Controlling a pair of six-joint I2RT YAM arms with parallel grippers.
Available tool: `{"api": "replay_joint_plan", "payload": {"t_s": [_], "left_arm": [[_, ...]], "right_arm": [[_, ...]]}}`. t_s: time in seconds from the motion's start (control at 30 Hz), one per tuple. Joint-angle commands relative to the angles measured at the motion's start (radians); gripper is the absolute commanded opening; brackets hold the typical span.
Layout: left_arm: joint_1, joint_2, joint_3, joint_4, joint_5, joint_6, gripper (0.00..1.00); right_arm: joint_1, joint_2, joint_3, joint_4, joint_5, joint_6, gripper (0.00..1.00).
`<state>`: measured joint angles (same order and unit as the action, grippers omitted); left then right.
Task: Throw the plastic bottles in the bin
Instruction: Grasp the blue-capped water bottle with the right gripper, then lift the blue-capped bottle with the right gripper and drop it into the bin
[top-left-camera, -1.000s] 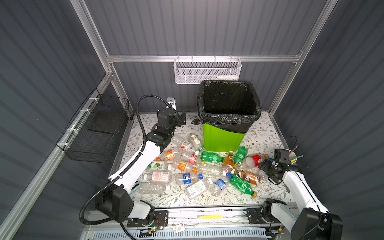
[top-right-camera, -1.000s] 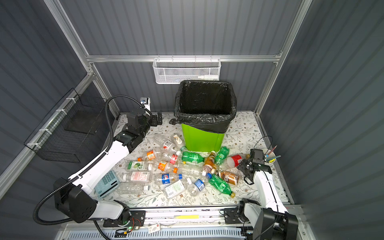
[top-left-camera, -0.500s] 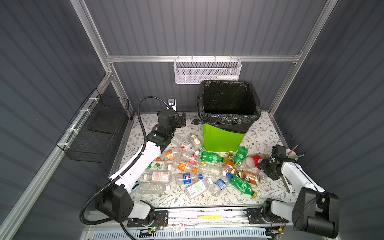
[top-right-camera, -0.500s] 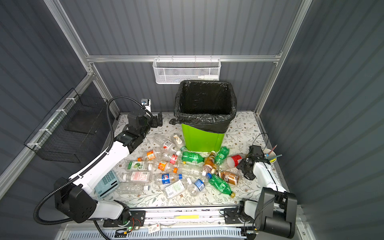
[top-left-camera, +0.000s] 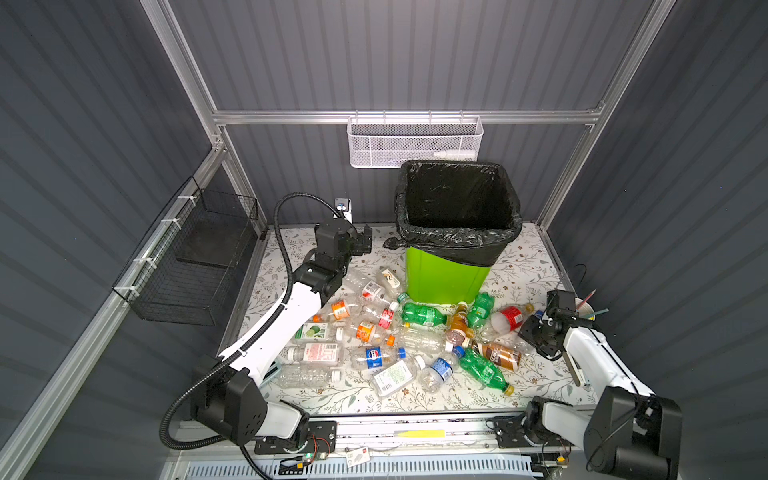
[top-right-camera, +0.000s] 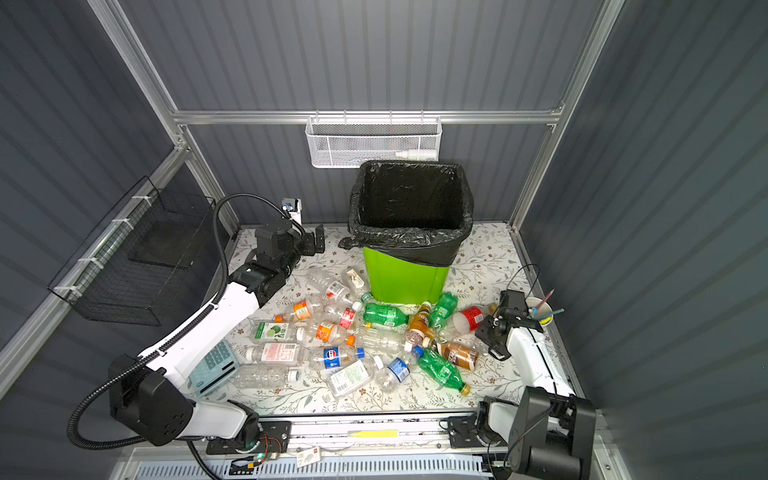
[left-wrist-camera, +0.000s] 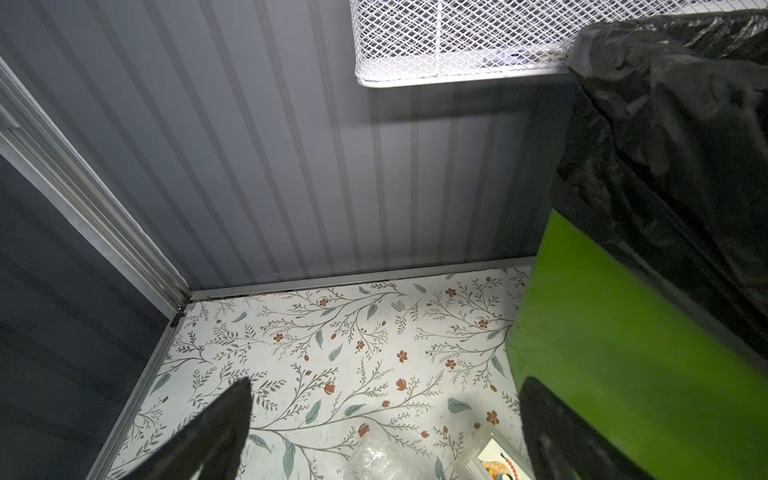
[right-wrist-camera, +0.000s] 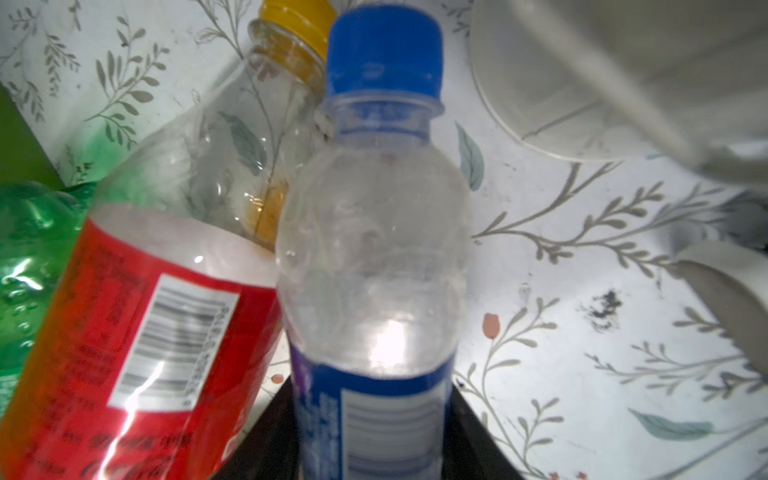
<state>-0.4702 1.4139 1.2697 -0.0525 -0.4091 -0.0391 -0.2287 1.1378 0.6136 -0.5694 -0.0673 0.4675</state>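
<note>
Several plastic bottles (top-left-camera: 415, 345) lie scattered on the floral table in front of the green bin (top-left-camera: 444, 278) with its black liner, seen in both top views (top-right-camera: 405, 282). My right gripper (right-wrist-camera: 370, 436) is shut on a clear bottle with a blue cap and blue label (right-wrist-camera: 374, 249), at the right end of the pile (top-left-camera: 540, 328). A red-labelled bottle (right-wrist-camera: 137, 332) lies against the held one. My left gripper (top-left-camera: 365, 241) stands open left of the bin with nothing between its fingers (left-wrist-camera: 216, 432). A clear bottle (left-wrist-camera: 382, 461) lies just below it.
A white mesh basket (top-left-camera: 415, 143) hangs on the back wall above the bin. A black wire basket (top-left-camera: 195, 257) hangs on the left wall. A white cup of pens (top-left-camera: 584, 309) stands beside the right wrist. A calculator (top-right-camera: 214, 365) lies under the left arm.
My right gripper has closed on the blue-capped bottle, and its arm has swung slightly toward the pile. The left arm has not moved.
</note>
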Motion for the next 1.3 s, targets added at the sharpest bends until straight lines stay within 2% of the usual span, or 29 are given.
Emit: {"api": "replay_joint_plan", "payload": {"t_s": [0.0,0.37,0.5,0.73,0.9,1.1,1.17,1.27], "left_arm": [[0.005,-0.006,-0.002,0.008,0.007,-0.021,1.00],[0.008,0.013,-0.018,0.016,-0.019,-0.044,1.00],[0.013,0.025,-0.030,0.011,-0.054,-0.057,1.00],[0.037,0.057,-0.038,-0.042,-0.088,-0.094,1.00],[0.054,0.076,-0.048,-0.086,-0.085,-0.108,1.00],[0.064,0.080,-0.077,-0.112,-0.059,-0.110,1.00],[0.065,0.083,-0.079,-0.124,-0.048,-0.108,1.00],[0.065,0.090,-0.083,-0.140,-0.037,-0.110,1.00]], "right_arm": [[-0.005,-0.060,0.016,0.002,-0.014,-0.018,0.46],[-0.005,-0.256,0.140,-0.035,0.016,-0.111,0.46],[-0.005,-0.327,0.283,-0.048,0.050,-0.155,0.46],[-0.006,-0.377,0.576,0.061,0.033,-0.159,0.48],[-0.005,-0.363,0.714,0.233,-0.056,-0.084,0.48],[0.007,-0.259,0.777,0.519,-0.218,0.119,0.49],[0.063,-0.188,0.812,0.571,-0.257,0.145,0.49],[0.268,-0.048,0.922,0.485,-0.217,0.005,0.53]]}}
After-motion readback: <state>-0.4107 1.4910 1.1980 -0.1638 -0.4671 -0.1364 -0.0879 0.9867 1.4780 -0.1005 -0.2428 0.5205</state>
